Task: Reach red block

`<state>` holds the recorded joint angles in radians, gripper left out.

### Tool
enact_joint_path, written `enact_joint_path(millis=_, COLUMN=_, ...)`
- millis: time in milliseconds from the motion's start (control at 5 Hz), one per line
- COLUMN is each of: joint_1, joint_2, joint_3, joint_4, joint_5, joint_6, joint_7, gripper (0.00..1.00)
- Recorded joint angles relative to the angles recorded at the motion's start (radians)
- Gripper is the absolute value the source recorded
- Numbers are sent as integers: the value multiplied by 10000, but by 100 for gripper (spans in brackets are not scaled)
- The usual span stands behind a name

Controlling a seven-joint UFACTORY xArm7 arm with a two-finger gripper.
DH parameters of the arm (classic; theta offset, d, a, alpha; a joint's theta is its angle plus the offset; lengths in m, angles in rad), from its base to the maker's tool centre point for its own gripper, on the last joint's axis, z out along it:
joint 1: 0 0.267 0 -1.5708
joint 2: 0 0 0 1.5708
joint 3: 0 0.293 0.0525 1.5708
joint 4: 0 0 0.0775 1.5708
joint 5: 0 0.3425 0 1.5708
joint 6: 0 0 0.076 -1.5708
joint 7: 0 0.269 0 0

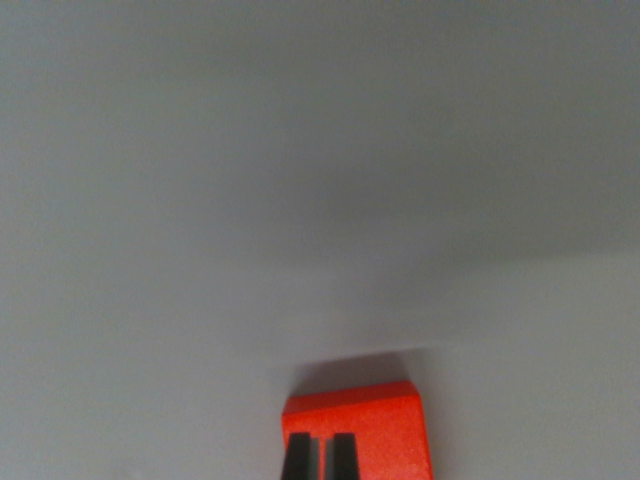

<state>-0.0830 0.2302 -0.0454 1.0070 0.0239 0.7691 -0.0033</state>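
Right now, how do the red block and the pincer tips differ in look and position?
The red block is bright orange-red and broad; the pincer tips are black and narrow. The block lies on the pale surface; the tips stand in front of its near face, cut by the bottom edge. Both sit low in the wrist view.

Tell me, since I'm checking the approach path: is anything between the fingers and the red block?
Nothing visible. The fingers show at the bottom edge directly in front of the red block, with only bare grey surface around it.
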Motion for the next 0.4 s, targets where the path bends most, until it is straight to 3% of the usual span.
enact_joint_path(millis=200, joint_1=-47, joint_2=92, joint_3=-36, joint_4=-251, joint_5=26, joint_6=-347, joint_7=-5, gripper=0)
enact_joint_path(millis=400, joint_1=-47, joint_2=92, joint_3=-36, joint_4=-251, joint_5=26, joint_6=-347, joint_7=-5, gripper=0)
